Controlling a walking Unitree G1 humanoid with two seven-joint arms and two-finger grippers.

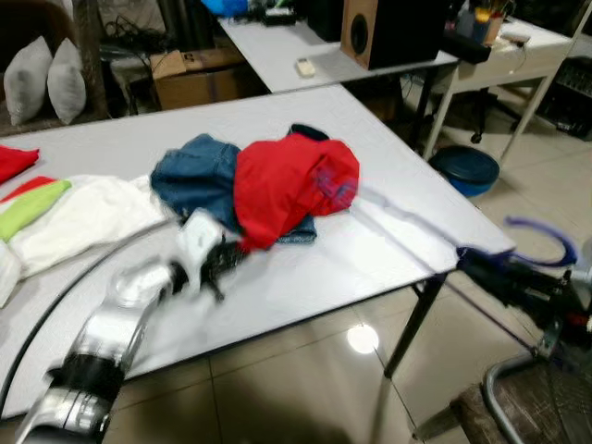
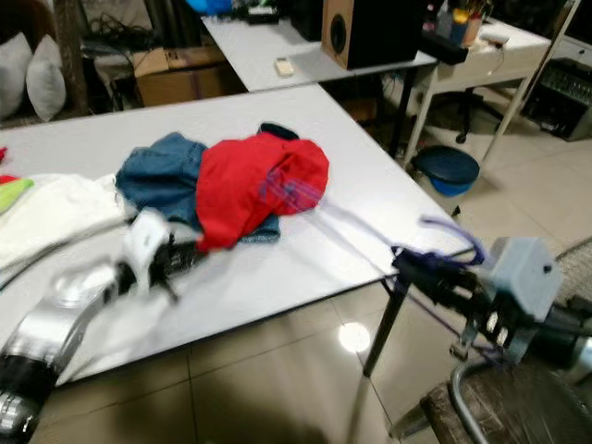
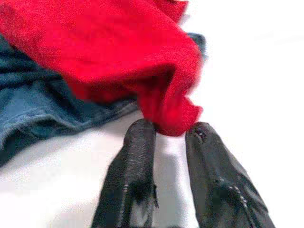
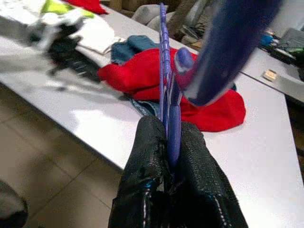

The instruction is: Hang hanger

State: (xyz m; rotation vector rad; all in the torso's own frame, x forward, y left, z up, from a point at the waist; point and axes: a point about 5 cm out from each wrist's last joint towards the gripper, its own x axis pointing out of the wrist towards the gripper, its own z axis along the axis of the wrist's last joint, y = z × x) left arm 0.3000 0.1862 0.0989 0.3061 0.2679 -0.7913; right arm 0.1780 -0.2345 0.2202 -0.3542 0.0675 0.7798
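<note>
Purple hanger held off the desk's corner, red garment at the other gripper's tips.

The right gripper (image 2: 407, 264) hangs past the desk (image 1: 370, 250) corner over open tiled floor (image 1: 305, 370), its jaws clamped tight on the one purple hanger (image 4: 166, 85). The left gripper (image 3: 166, 130) lies low on the desk near the front edge, jaws narrowly parted with the hem of the red garment (image 1: 291, 185) between their tips. One blue denim piece (image 1: 190, 176) lies under the red.
</note>
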